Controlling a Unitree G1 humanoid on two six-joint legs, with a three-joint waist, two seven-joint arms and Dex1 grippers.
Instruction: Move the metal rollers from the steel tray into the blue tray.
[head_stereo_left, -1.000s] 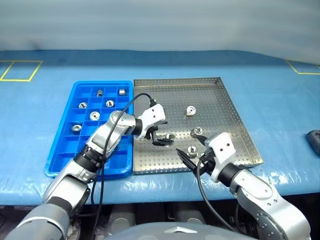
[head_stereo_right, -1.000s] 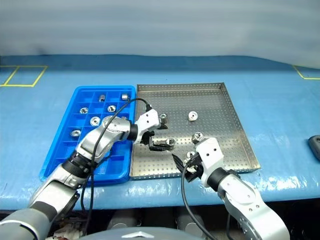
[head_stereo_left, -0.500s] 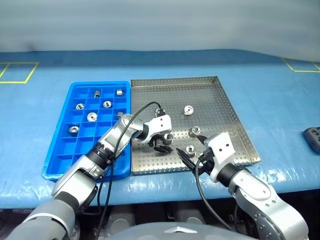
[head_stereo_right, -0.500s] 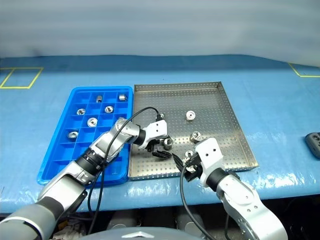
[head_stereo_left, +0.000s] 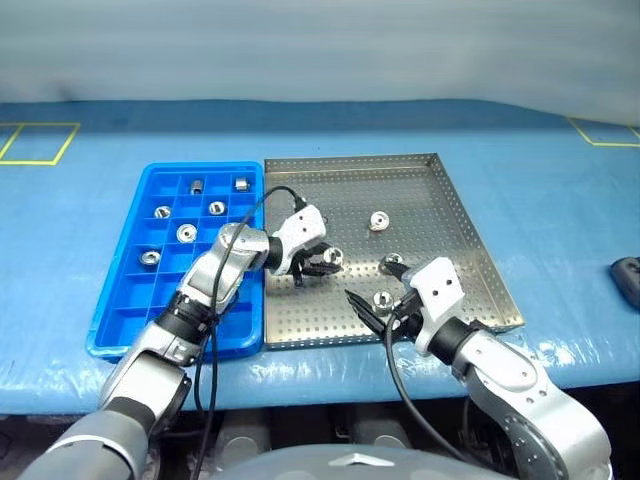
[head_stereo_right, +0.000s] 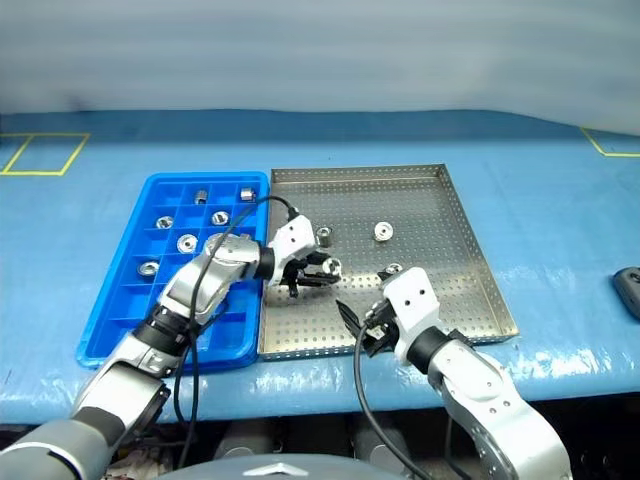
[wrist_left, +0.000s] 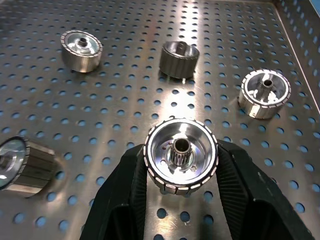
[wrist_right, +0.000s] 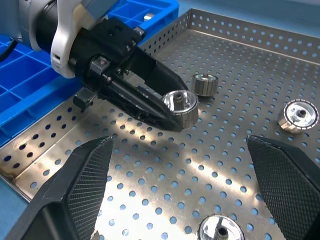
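One roller (wrist_left: 180, 155) sits clamped between the black fingers of the left end effector (head_stereo_left: 322, 262), just clear of the steel tray (head_stereo_left: 452, 205) floor, near that tray's edge beside the blue tray (head_stereo_left: 120, 310). Step in hand, as I judge it: pick made, carry to follow. Next move calls for a swing over the low rim to a free compartment, then a release low enough that the piece does not bounce out.

Right end effector (head_stereo_right: 352, 322) hangs wide, holding nothing, over the tray's near part with a loose roller (wrist_right: 219, 230) between its fingers' reach.

Several rollers (head_stereo_left: 378, 221) lie on the perforated floor; six or so (head_stereo_left: 186, 232) already rest in blue compartments. Bench (head_stereo_left: 560, 210) carries both trays.

Hard to make out: the blue tray's near-right cells, covered by the left arm; a dark object (head_stereo_left: 628, 276) cut off at the bench's right edge.
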